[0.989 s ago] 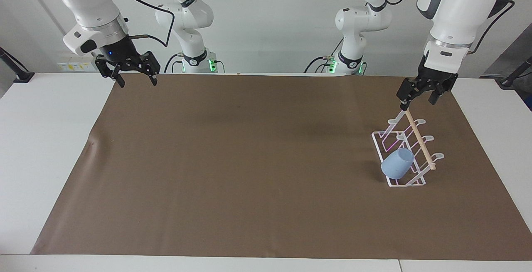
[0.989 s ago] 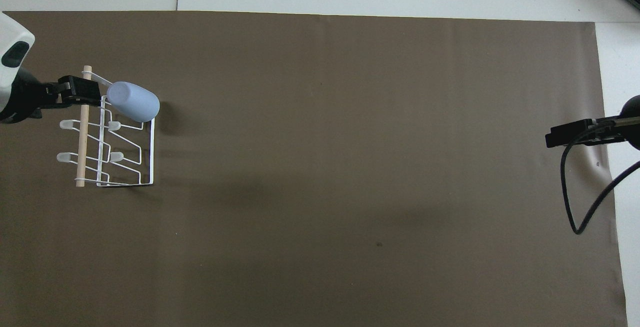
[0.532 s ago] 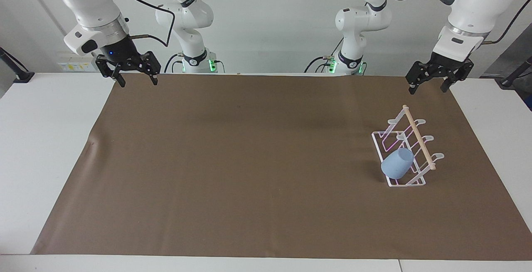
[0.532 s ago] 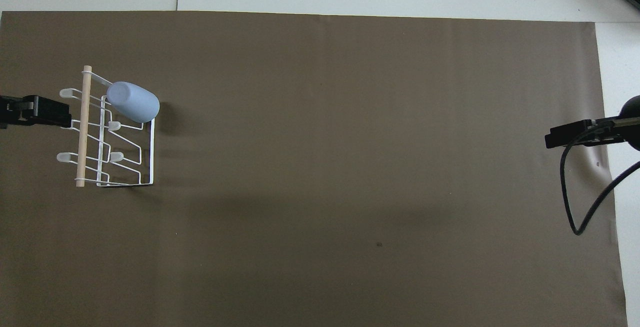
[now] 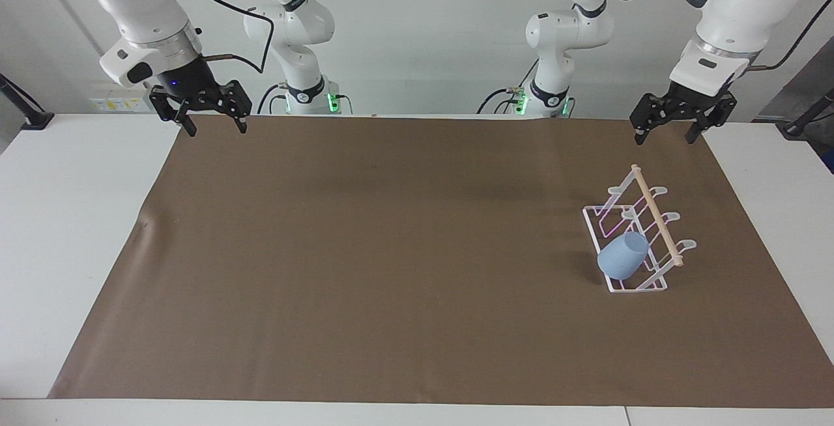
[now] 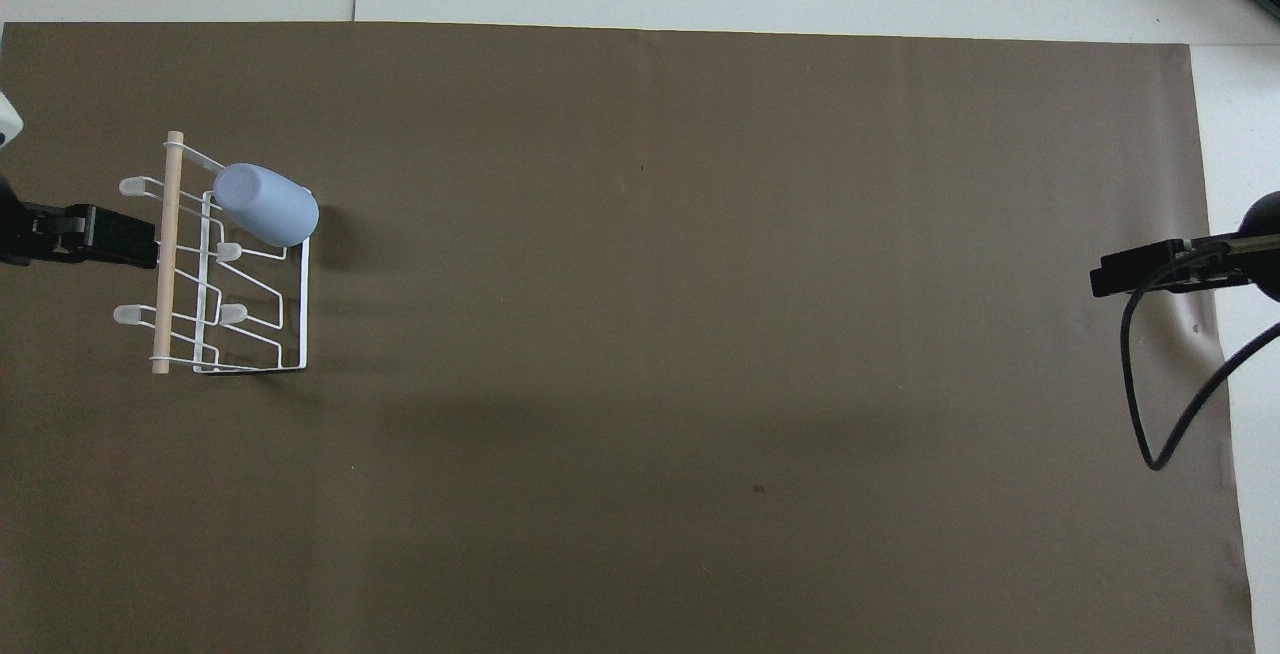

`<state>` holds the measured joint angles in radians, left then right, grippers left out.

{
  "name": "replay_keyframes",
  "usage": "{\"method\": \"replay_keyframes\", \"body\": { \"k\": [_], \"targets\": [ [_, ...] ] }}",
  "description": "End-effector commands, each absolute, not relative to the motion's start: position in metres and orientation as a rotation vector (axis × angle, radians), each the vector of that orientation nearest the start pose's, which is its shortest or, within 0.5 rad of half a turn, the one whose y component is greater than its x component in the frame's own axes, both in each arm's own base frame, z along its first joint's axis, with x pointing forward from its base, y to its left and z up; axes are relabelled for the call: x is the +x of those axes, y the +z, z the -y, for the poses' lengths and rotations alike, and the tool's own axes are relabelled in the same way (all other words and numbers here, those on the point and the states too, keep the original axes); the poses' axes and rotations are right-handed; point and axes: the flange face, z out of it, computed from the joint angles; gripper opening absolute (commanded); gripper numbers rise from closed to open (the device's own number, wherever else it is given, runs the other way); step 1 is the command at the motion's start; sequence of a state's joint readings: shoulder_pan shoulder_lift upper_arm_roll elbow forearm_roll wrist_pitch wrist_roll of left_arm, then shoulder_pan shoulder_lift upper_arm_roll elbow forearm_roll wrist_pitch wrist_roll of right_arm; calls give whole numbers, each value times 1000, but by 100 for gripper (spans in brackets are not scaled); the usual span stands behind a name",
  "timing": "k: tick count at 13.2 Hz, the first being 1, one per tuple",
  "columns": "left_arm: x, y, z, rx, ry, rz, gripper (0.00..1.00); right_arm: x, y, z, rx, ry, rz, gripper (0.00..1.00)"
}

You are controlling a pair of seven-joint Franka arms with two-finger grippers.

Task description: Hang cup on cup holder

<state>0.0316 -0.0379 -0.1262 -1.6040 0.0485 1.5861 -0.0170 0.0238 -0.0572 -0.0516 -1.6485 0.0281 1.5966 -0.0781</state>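
Basically done: light-blue cup (image 5: 623, 256) sits on a prong of the white wire cup holder (image 5: 642, 234) at the left arm's end. Left gripper (image 5: 664, 131) spread, empty, raised. Right gripper (image 5: 212, 123) spread, waiting. Retract clear without bumping the wooden dowel (image 5: 658, 216).

light: bright, even | shadows: soft, faint | focus: sharp | glare: none

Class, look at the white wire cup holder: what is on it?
A light-blue cup sits tilted over a prong of the cup holder. The prong inside it is hidden. The other prongs are bare.
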Motion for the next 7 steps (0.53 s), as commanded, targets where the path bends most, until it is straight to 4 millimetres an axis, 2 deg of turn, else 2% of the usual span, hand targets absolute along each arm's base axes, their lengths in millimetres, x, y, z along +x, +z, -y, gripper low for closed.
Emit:
{"method": "replay_keyframes", "body": {
  "k": [1,4,7],
  "targets": [
    [526,628,52,-3095,40,-143,100,532,624,15,-3114,5,52,100],
    [521,630,51,-3161,80,-125,100,532,624,15,-3114,5,52,100],
    [527,645,48,-3193,33,-125,100,532,625,15,-3114,3,52,100]
  ]
}}
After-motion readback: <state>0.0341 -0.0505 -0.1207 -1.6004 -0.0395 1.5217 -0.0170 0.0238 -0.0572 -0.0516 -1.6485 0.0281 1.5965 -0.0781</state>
